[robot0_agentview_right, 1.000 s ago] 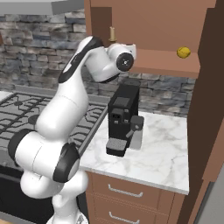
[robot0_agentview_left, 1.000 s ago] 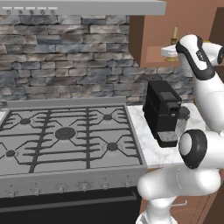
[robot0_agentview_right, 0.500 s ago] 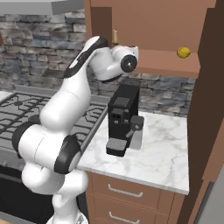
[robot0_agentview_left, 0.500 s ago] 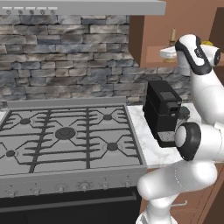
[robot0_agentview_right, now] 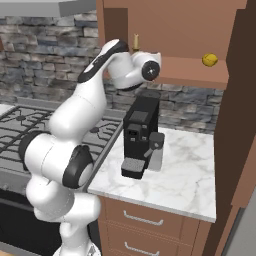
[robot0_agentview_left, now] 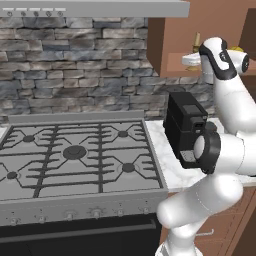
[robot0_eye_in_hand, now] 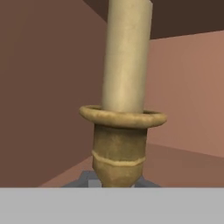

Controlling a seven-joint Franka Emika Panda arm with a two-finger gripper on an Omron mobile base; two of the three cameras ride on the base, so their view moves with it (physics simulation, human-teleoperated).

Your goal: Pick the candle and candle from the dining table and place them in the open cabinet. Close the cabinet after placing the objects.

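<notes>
shelf: cabinet (robot0_agentview_right: 200,75) | on it: stubby candle (robot0_agentview_right: 210,60) | marble counter (robot0_agentview_right: 185,185): coffee machine (robot0_agentview_right: 140,135)

No legible text, labels or numbers.

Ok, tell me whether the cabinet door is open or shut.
Open. The cabinet interior and shelf show, with a stubby candle and the candlestick inside.

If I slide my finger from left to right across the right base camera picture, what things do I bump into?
Gas stove → robot arm → black coffee machine → yellow candle on the cabinet shelf → brown cabinet door.
</notes>
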